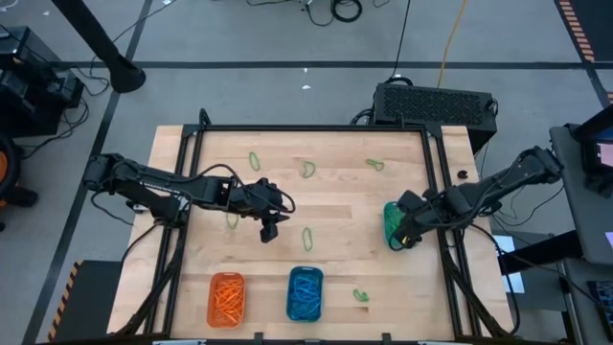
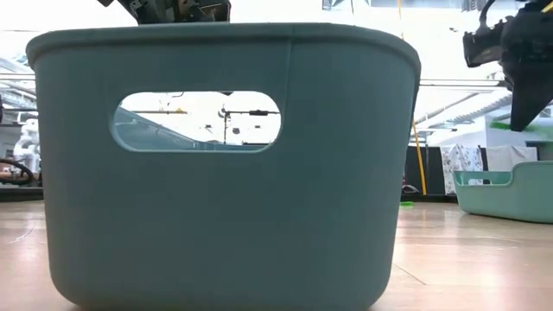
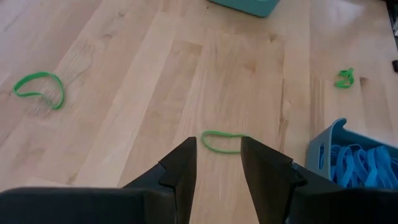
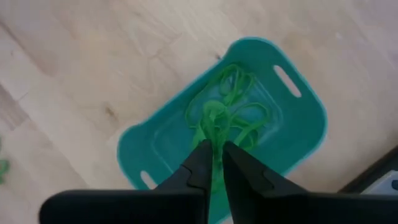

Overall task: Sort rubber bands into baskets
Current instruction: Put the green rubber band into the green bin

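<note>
The teal basket [image 4: 298, 118] stands at the table's right and holds a pile of green rubber bands [image 4: 245, 112]. My right gripper [image 4: 213, 155] hovers over it, shut on one green rubber band [image 4: 213, 118]. My left gripper [image 3: 217, 162] stands open above the table's middle, just short of a green band [image 3: 222, 142] that lies flat on the wood. More green bands [image 1: 254, 160] [image 1: 308, 170] [image 1: 375, 164] [image 1: 361, 295] lie loose on the table. The orange basket [image 1: 227, 299] and blue basket [image 1: 305, 293] stand at the near edge, each with bands of its own colour. My right gripper pinches a green rubber band between its two fingers, a strip of it [image 4: 216, 163] showing in the narrow gap. The fingers point down from above. The band's loop [image 4: 213, 118] hangs below the tips over the basket's pile; whether it touches the pile I cannot tell.
A black frame [image 1: 316, 128] runs along the table's far and side edges. In the low view one basket's wall [image 2: 216, 216] fills most of the picture, close to the camera. Bare wood lies between the two arms.
</note>
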Controlling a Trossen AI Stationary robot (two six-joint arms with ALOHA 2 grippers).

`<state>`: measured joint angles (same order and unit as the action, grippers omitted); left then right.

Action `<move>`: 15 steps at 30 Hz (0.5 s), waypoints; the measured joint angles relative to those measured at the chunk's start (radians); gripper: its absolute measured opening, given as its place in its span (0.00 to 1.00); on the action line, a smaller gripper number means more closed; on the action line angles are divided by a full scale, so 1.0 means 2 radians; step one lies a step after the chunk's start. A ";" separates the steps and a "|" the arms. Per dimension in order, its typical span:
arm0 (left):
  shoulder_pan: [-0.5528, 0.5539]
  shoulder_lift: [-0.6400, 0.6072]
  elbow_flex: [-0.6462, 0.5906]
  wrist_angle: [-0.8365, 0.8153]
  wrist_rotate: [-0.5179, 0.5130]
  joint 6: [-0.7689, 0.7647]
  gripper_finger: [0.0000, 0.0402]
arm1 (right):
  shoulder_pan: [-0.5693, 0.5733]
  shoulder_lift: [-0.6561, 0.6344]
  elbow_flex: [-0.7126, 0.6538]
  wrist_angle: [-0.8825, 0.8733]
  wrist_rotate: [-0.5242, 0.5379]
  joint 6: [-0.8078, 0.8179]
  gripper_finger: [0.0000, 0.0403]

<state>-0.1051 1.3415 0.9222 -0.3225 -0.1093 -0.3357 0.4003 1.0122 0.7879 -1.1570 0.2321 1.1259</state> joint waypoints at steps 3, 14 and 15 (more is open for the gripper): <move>0.000 0.000 0.000 0.000 0.000 0.000 0.33 | -0.010 0.000 0.000 -0.003 0.000 0.000 0.10; 0.008 -0.025 0.000 -0.151 -0.027 -0.025 0.33 | -0.036 0.000 0.000 0.010 0.001 -0.007 0.17; 0.012 -0.032 0.000 -0.179 -0.038 -0.036 0.33 | -0.038 0.000 0.000 0.018 0.001 -0.011 0.18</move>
<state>-0.0818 1.2772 0.9218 -0.6813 -0.1862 -0.4071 0.3236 1.0122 0.7887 -1.1205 0.2333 1.1033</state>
